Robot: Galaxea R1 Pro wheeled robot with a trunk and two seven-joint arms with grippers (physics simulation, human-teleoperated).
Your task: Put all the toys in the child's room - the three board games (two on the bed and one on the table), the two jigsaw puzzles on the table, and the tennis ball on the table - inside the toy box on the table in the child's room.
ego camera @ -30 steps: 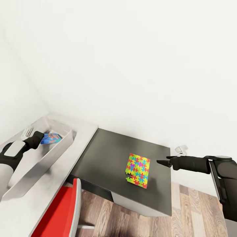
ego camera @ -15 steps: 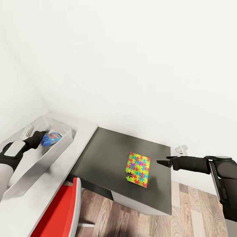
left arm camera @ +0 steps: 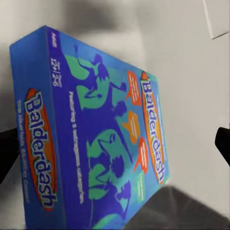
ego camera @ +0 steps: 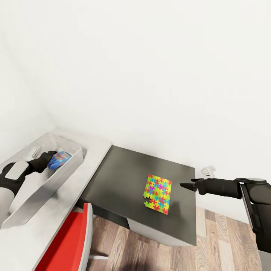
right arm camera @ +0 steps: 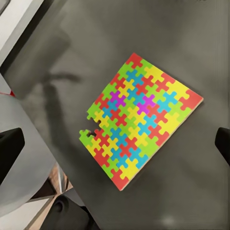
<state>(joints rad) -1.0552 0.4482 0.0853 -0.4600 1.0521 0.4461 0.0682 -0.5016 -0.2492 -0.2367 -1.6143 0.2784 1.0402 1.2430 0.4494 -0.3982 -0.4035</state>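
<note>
A blue board game (ego camera: 60,159) marked Balderdash (left arm camera: 100,139) lies tilted at the far end of the light grey toy box (ego camera: 41,184) on the pale table (ego camera: 96,148). My left gripper (ego camera: 49,158) is inside the toy box right beside it. It is open, with its fingertips (left arm camera: 6,149) wide on either side of the game. One jigsaw puzzle (ego camera: 158,193) lies flat on a dark grey top (ego camera: 120,177). My right gripper (ego camera: 185,185) hovers open to the right of it, and the right wrist view looks down on the puzzle (right arm camera: 139,117).
A red chair (ego camera: 69,241) stands in front of the table, below the toy box. The dark grey top ends at a front edge above wood plank floor (ego camera: 222,244). White walls close the corner behind both surfaces.
The blue board game has tipped and settled a little lower in the toy box, and my left forearm has dipped slightly. The right arm and the puzzle have not moved.
</note>
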